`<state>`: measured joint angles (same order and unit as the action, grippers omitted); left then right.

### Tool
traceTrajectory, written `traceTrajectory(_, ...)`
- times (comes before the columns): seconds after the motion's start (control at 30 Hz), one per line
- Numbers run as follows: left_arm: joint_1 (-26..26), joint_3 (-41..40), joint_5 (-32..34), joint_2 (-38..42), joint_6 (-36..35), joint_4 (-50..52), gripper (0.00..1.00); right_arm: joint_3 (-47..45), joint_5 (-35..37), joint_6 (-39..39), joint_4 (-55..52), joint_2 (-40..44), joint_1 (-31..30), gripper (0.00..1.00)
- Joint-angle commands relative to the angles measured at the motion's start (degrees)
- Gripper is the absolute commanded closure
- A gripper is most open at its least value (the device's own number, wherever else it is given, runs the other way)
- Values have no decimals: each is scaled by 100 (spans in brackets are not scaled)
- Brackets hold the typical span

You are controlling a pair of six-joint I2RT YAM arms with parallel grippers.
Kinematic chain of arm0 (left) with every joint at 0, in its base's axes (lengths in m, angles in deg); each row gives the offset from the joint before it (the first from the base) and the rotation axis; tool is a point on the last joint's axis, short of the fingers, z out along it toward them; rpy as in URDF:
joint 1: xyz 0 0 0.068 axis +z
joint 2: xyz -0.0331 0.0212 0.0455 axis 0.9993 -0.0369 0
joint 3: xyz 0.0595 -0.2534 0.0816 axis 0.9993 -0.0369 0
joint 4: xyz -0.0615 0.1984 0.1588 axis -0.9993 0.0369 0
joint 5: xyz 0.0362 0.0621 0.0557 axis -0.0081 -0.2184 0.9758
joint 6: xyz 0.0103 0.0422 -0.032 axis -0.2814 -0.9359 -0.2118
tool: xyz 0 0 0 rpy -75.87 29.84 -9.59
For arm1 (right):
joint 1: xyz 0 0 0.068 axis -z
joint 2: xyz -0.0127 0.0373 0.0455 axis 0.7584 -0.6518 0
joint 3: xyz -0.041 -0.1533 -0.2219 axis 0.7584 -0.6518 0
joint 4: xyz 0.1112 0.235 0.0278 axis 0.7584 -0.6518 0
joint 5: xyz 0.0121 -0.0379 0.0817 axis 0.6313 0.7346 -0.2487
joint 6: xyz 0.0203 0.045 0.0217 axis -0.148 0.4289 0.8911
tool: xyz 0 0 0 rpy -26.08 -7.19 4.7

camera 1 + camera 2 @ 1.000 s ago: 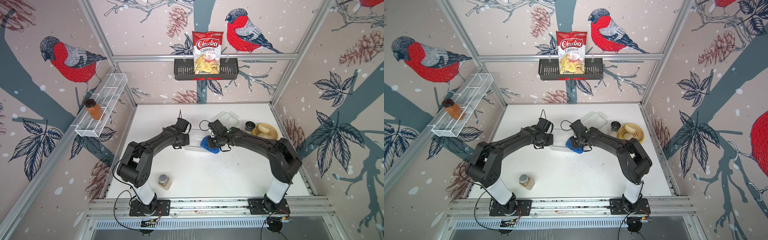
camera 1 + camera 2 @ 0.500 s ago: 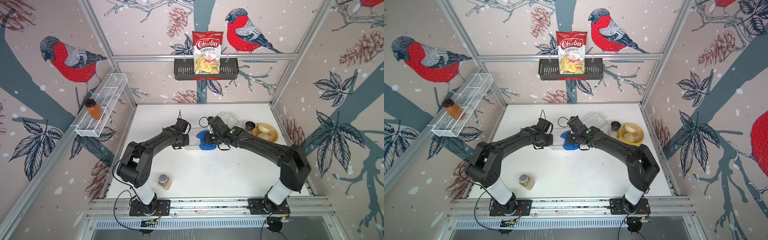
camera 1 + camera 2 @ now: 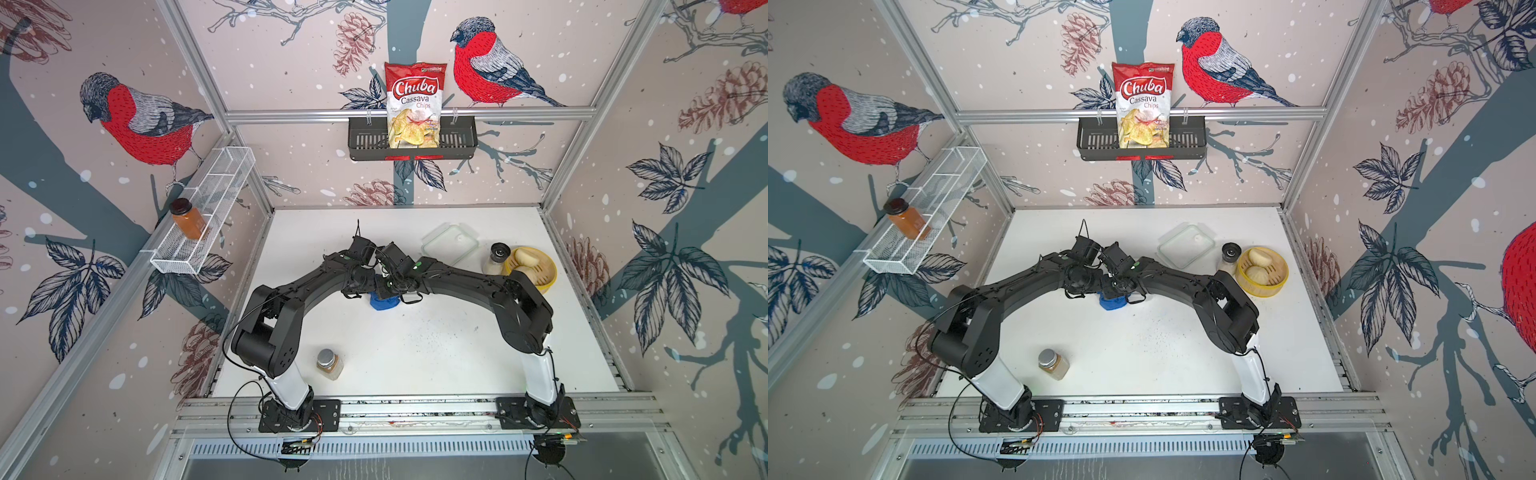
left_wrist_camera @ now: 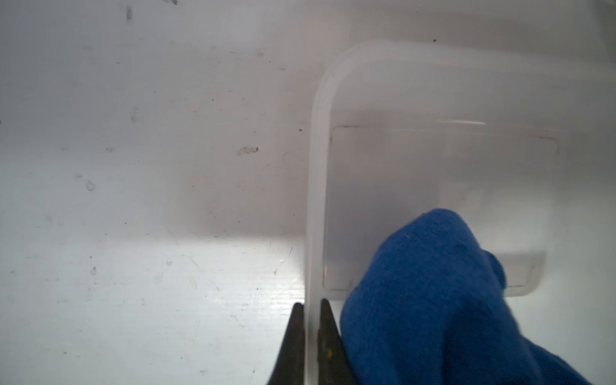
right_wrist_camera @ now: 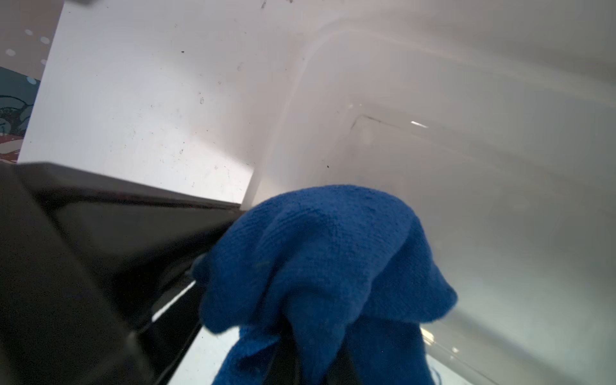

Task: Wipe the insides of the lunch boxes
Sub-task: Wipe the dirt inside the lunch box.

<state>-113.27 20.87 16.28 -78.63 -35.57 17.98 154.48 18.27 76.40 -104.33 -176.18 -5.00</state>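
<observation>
Near lid [image 3: 449,248] and shaker [image 3: 496,258], left jaws clamped on tub rim [image 4: 317,166], right jaws on blue cloth [image 4: 433,293].

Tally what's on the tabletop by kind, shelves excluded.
lunch box tub: 1
lid: 1
blue cloth: 1
jars: 2
steamer basket: 1
buns: 2
Total: 8

Blue cloth [image 3: 1112,305], clear lid [image 3: 1183,249], steamer basket [image 3: 1262,289]
</observation>
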Motion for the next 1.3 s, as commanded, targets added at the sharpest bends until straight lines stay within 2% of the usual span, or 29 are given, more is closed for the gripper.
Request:
traceTrajectory(0.0, -19, 23, -86, 59, 53, -172, 100, -278, 100, 105, -51, 127, 79, 100)
traceTrajectory(0.3, -10, -15, 11, 22, -31, -158, 100, -2451, 579, 29, -46, 1992, 1094, 100)
traceTrajectory(0.4, -10, -33, 21, 5, -46, -176, 100, -2651, 498, -97, -101, 2353, 1394, 100)
traceTrajectory(0.57, -19, -85, -149, 29, -70, -323, 100, -1643, -20, -200, -118, 2193, 1485, 100)
traceTrajectory(0.67, -28, -32, -174, 46, -107, -295, 100, -531, -370, -237, -119, 1625, 1483, 100)
traceTrajectory(0.83, -54, 69, -149, 119, -184, -188, 100, 2043, -800, -557, -888, -325, 1462, 100)
traceTrajectory(1.0, -63, -15, -106, 256, -195, -224, 100, 4024, -1359, -550, -1551, -1961, 1334, 100)
traceTrajectory(1.1, -63, 10, -70, 216, -211, -189, 100, 4271, -1650, -610, -1561, -2095, 1149, 100)
traceTrajectory(1.17, -63, 38, -71, 139, -235, -187, 100, 3994, -1793, -677, -1403, -1920, 1021, 100)
traceTrajectory(1.27, -63, 119, -101, -6, -237, -179, 100, 3298, -2543, -439, -889, -1615, 1003, 100)
